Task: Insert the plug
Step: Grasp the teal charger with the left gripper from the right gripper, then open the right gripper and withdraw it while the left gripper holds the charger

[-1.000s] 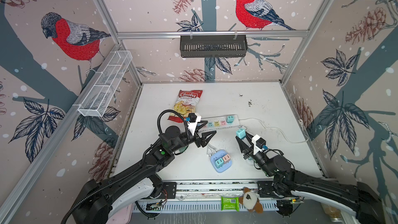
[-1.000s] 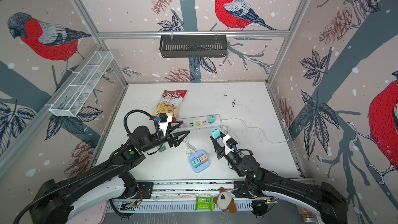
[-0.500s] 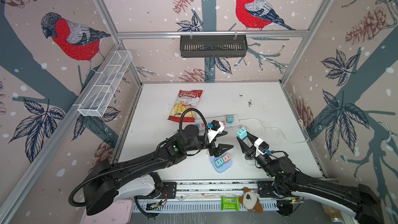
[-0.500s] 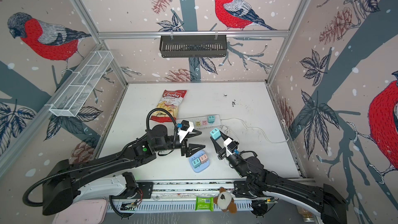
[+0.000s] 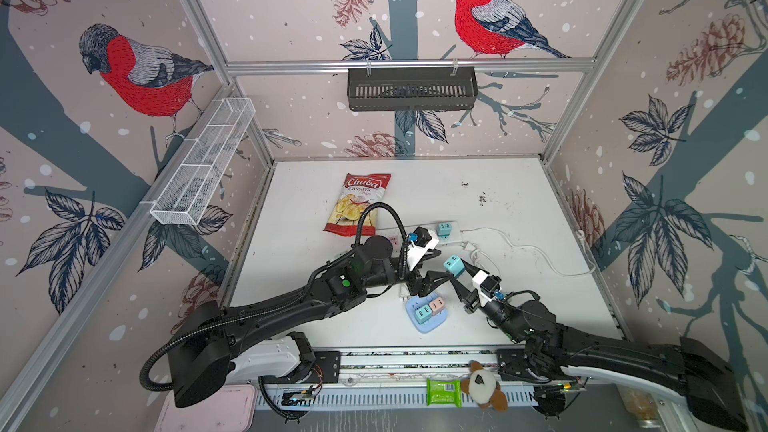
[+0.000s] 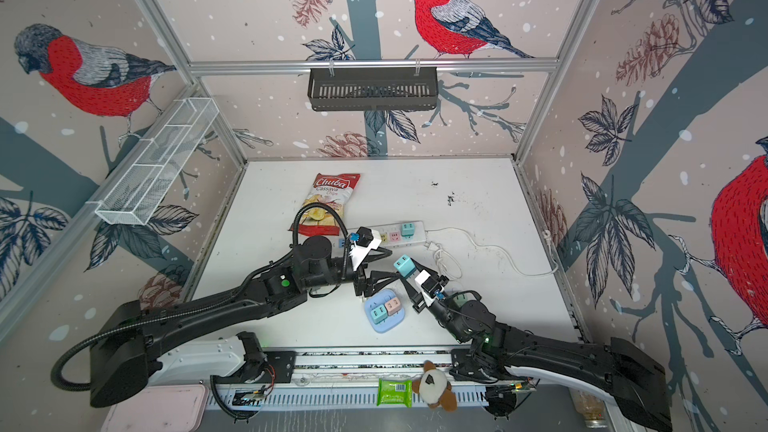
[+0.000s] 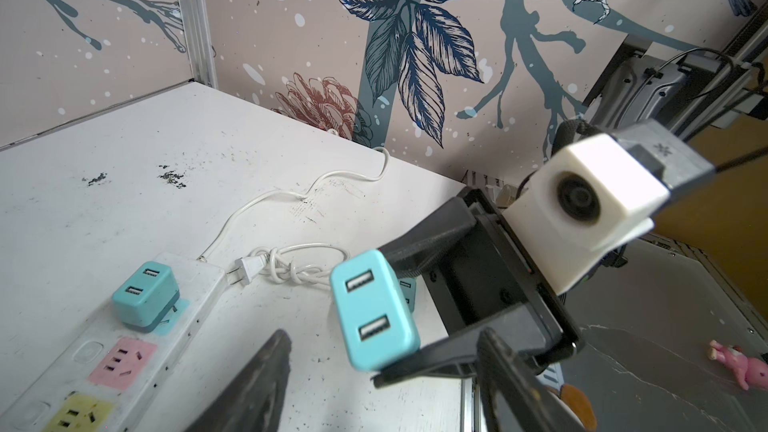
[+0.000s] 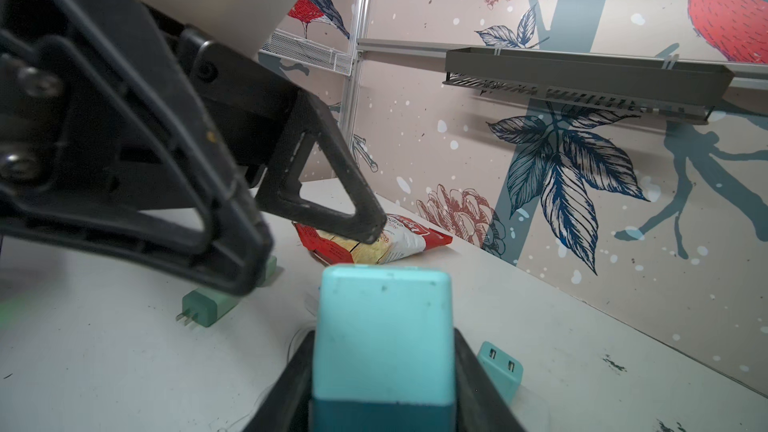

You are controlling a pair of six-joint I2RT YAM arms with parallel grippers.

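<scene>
A teal plug [image 5: 452, 265] [image 6: 403, 265] is held above the table, with my right gripper [image 5: 458, 273] [image 8: 382, 392] shut on its lower end. In the left wrist view its face with two USB ports [image 7: 374, 309] points at the camera. My left gripper [image 5: 435, 283] [image 7: 382, 388] is open, one finger on either side of this plug with gaps on both sides. The white power strip [image 5: 454, 235] [image 7: 199, 284] lies just behind and carries another teal plug [image 5: 444, 229] [image 7: 143, 301].
A blue tray [image 5: 432, 327] holding a teal and a pink plug sits under the two grippers. A coiled white cord [image 5: 478, 253] lies right of the strip, and a chips bag [image 5: 359, 203] behind it. A green plug [image 8: 203, 305] lies loose on the table.
My left arm has swung right, from the strip's left end to the plug held by the right gripper, and its jaws have narrowed somewhat. The right arm has hardly moved.
</scene>
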